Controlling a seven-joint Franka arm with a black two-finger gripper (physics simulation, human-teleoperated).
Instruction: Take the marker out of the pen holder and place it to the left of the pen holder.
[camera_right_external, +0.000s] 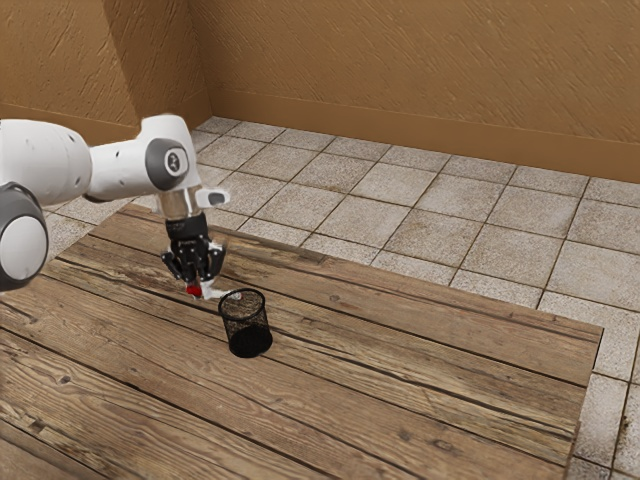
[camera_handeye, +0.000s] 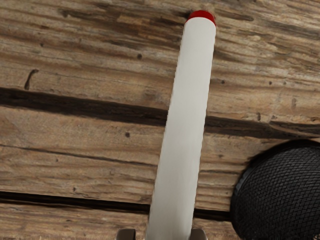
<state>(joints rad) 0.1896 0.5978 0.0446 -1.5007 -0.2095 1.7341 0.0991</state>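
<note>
Just up and left of the black mesh pen holder (camera_right_external: 247, 335), in the exterior view, my gripper (camera_right_external: 205, 286) is low over the table, shut on the marker. The white marker (camera_right_external: 222, 294) reaches from the fingers toward the holder's rim, with red showing beside the fingers. In the wrist view the marker (camera_handeye: 185, 120) runs out from between the fingertips of my gripper (camera_handeye: 162, 235), its far end red. The pen holder (camera_handeye: 282, 192) stands beside it, partly cut off. Whether the marker touches the table is unclear.
The wooden table (camera_right_external: 400, 370) has dark gaps between its planks. Its far edge runs behind my hand and the holder, with floor tiles (camera_right_external: 395, 190) and a brown wall (camera_right_external: 420, 80) beyond.
</note>
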